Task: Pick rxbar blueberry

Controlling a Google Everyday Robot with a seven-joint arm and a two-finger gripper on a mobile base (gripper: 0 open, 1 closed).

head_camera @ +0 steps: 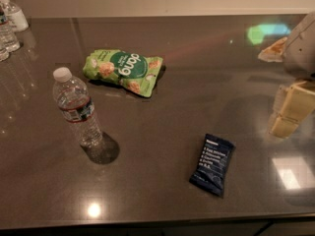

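The rxbar blueberry [212, 164] is a small flat dark navy wrapper with pale text lines. It lies on the dark table [197, 92] at the front right. My gripper [290, 112] is at the right edge of the camera view, a pale blurred shape above the table. It is to the right of the bar and a little farther back, apart from it. Nothing shows in its grasp.
A clear water bottle [78, 108] stands upright at the left. A green snack bag [123, 72] lies behind it near the middle. More bottles [10, 23] stand at the far left corner. The table's front edge runs along the bottom.
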